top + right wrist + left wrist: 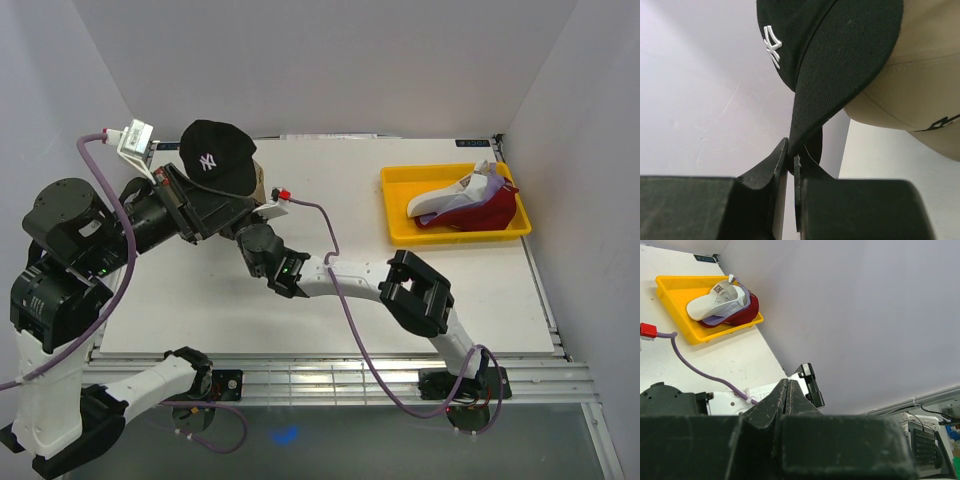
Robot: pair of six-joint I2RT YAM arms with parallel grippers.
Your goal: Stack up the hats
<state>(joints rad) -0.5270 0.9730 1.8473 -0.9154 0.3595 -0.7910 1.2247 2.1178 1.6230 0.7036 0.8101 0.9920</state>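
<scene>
The black cap with a white NY logo (215, 150) is held up at the back left of the table. My right gripper (791, 150) is shut on the edge of its brim (840, 75). The tan cap (920, 85) sits right behind and under the black one, and only a sliver of it shows in the top view (259, 180). My left gripper (786, 385) is shut with nothing between its fingers, high above the table. The white cap (445, 200), purple cap (715, 320) and red cap (490, 212) lie nested in the yellow tray (400, 215).
The yellow tray stands at the back right near the right wall. A purple cable with a red plug (283, 192) runs across the table from the right arm. Walls close in at the back and on both sides.
</scene>
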